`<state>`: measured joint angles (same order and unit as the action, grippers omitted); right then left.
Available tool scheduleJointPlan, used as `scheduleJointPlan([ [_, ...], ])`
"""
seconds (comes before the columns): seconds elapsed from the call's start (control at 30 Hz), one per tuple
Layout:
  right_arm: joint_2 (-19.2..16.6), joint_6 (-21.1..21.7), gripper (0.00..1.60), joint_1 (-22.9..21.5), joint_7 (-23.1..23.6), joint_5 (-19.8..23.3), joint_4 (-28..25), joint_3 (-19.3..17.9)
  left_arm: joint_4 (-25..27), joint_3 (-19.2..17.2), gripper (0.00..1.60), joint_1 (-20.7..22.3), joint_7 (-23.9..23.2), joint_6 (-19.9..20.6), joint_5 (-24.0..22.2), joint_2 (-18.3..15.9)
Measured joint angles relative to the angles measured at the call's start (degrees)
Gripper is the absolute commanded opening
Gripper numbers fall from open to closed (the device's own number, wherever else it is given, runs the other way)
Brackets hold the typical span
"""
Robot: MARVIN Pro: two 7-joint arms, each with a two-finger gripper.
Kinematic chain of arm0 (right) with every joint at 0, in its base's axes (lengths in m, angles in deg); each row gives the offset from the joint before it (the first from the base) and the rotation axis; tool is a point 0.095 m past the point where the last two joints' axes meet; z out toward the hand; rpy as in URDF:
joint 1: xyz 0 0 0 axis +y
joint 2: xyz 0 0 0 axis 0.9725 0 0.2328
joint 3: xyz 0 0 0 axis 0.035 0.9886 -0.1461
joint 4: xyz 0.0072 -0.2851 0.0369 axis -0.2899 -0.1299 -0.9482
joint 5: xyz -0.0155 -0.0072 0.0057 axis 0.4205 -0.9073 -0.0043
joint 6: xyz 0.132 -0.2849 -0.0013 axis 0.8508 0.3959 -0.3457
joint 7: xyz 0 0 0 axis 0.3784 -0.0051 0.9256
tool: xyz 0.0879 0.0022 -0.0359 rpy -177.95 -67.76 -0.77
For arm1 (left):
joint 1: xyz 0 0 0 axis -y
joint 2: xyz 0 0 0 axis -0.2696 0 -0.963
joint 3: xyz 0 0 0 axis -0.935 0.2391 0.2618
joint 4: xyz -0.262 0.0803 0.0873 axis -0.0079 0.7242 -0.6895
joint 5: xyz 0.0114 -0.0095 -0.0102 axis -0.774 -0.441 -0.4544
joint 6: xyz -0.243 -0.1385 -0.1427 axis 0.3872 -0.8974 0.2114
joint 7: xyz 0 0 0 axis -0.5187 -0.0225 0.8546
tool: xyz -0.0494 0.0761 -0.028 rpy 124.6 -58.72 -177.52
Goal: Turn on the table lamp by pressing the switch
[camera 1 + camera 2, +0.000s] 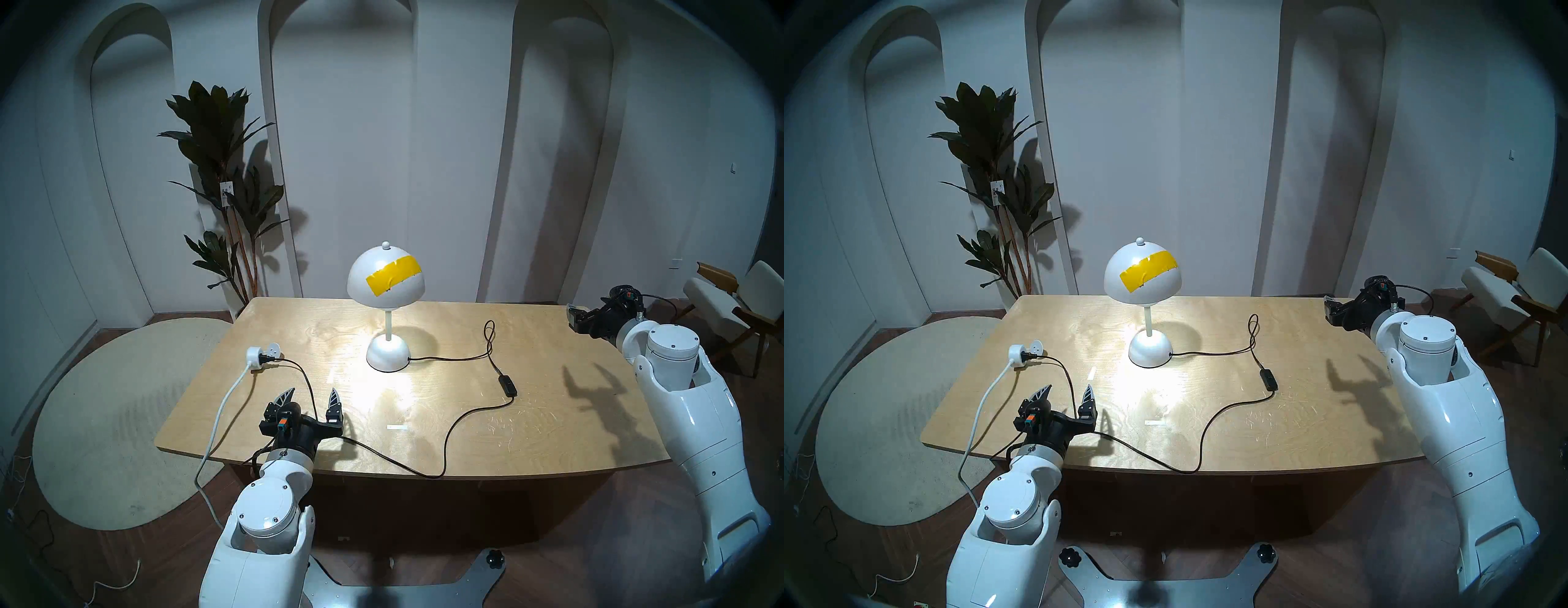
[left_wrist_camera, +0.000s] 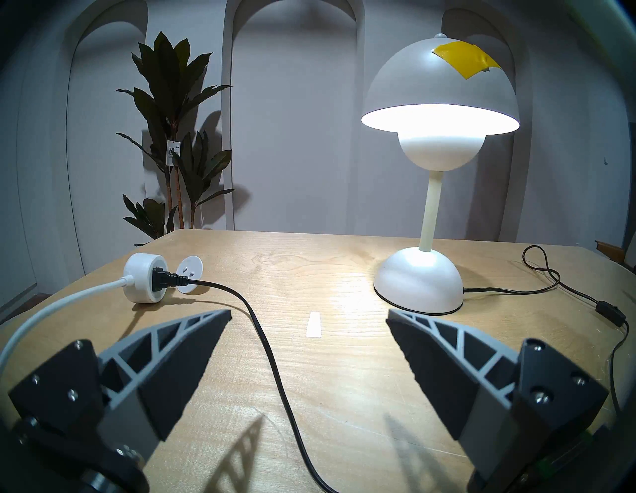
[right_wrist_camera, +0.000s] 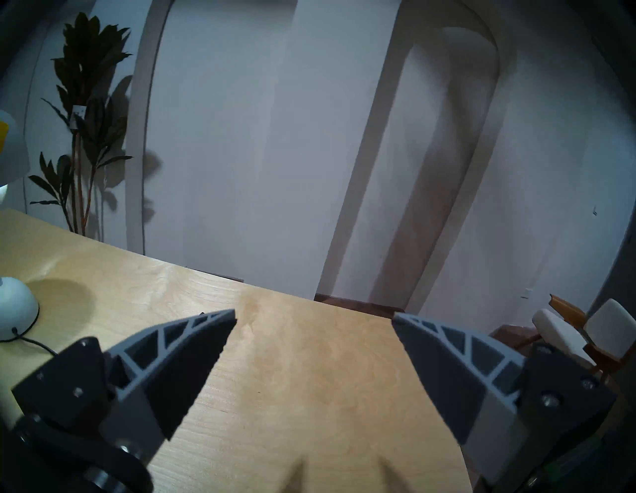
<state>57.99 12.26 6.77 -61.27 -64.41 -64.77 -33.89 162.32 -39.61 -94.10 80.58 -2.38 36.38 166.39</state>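
The white table lamp (image 1: 386,276) stands at the middle back of the wooden table (image 1: 530,433), lit, with a bright pool of light on the wood below it. A yellow tape strip crosses its shade. Its black cord (image 1: 449,424) runs right to the inline switch (image 1: 507,387), then loops along the front edge to a white socket (image 1: 259,354). My left gripper (image 1: 313,392) is open near the front left, and the cord lies on the table between its fingers (image 2: 192,347). My right gripper (image 3: 314,313) is open above the table's far right, well away from the switch.
A white extension lead (image 1: 220,407) hangs off the table's front edge from the socket, near the left corner. A small white tape mark (image 1: 396,427) lies near the front. A potted plant (image 1: 220,170) stands behind the left corner, a chair (image 1: 729,305) at the right, a pale rug (image 1: 119,424) on the floor.
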Motion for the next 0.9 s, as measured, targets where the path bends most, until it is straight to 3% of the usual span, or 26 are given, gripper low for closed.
scheduleJointPlan([
  [0.37, -0.7, -3.0, 1.6, -0.1, 2.2, -0.8, 0.0, -0.9, 0.0, 0.0, 1.6, 0.0, 0.0, 0.0, 0.0, 0.0],
  [0.9, 1.1, -6.8, 1.6, 2.2, -0.1, -1.7, -0.9, -3.0, 0.0, 0.0, 1.6, 0.0, 0.0, 0.0, 0.0, 0.0],
])
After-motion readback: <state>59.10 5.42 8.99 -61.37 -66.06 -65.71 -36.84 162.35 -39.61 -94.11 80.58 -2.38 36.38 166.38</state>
